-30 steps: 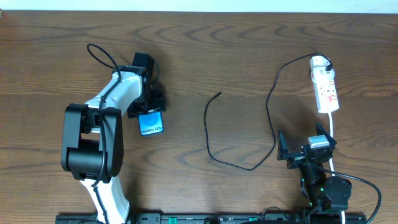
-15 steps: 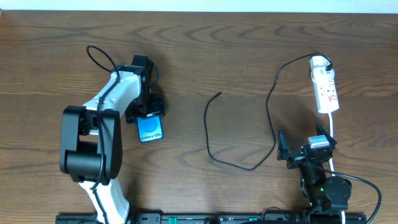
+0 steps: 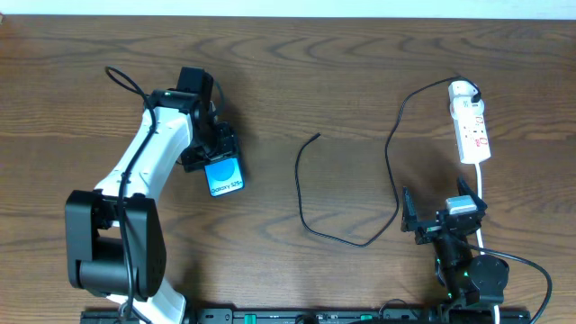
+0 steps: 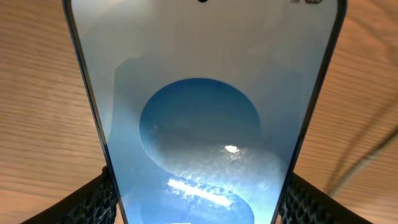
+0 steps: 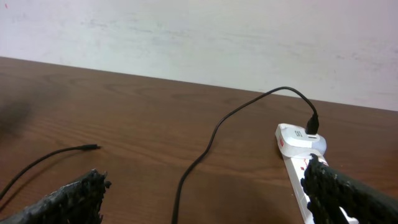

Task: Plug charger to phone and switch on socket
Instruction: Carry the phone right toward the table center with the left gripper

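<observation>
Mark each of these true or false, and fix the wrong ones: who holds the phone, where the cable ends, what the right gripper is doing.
1. The left gripper grips the phone by its edges. True.
2. The free tip of the cable is plugged into the phone. False: it lies on the table, well apart from the phone.
3. The right gripper is open and holds nothing. True.
4. The other end of the cable joins the power strip. True.
5. The phone's screen faces down. False: its blue screen faces up.
</observation>
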